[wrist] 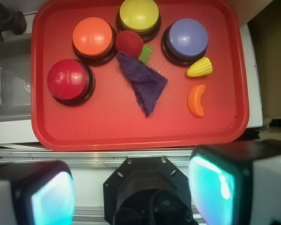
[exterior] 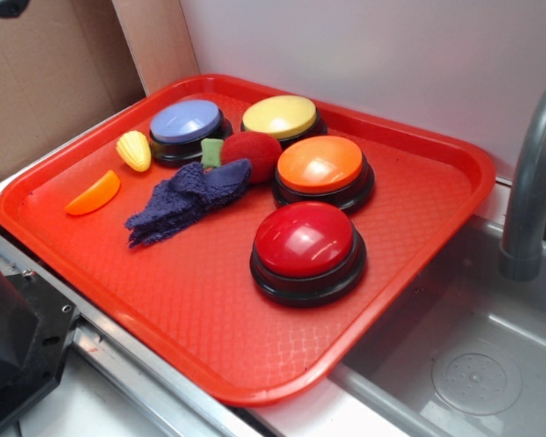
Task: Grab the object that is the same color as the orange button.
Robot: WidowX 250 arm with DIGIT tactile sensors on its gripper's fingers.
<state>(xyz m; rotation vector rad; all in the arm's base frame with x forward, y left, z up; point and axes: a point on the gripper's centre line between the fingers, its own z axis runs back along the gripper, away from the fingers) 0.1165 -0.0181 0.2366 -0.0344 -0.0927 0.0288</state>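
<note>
- Target: small smooth orange plastic fruit-slice wedge [wrist: 196,100], lying flat on the red plastic tray [wrist: 107,126], near the tray edge on the side away from the sink. Nothing is touching it.
- It matches the large glossy orange domed button on a black base [wrist: 92,37], which sits well apart among the other buttons.
- Gripper [wrist: 131,192]: fingers stand wide apart at the bottom of the wrist view, nothing between them. It sits high and back off the tray rim, so this is the approach stage.
- To do it well: centre over the wedge, not over the yellow ridged corn-shaped toy [wrist: 199,67] just beside it.
- Turn the wrist so the fingers close across the wedge's narrow width, not along its curve. The smooth plastic will likely slip otherwise.
- Come down nearly to the tray floor, because the wedge lies low.
- The crumpled purple knitted cloth [wrist: 143,83] is near, so approach from the open side to avoid snagging it.
- The tray rim is close, so watch finger clearance there.
</note>
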